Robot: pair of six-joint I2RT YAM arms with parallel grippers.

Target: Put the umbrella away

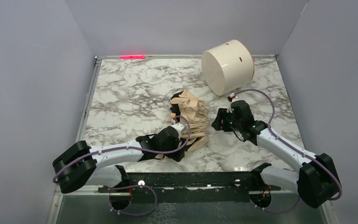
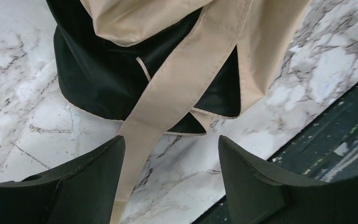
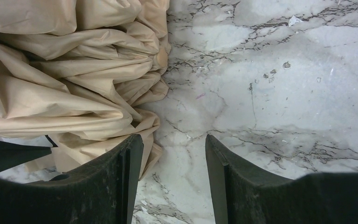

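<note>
Left pincer gapes at the umbrella's near edge, strap loose between its fingers, while right pincer gapes over bare worktop beside the umbrella.

Beige umbrella (black underside); white table veined grey like marble; cream-white drum.

Surroundings on my feed are pretty bare. The desk has a white marble look with grey veins all over, and the light on it is soft and even. Plain pale grey-lilac panels box it in on three sides: the back wall, the left wall and the right wall. A small red glow sits on the far edge, toward the far left corner. A metal rail runs down the left edge, and a black strip lines the near edge.
</note>
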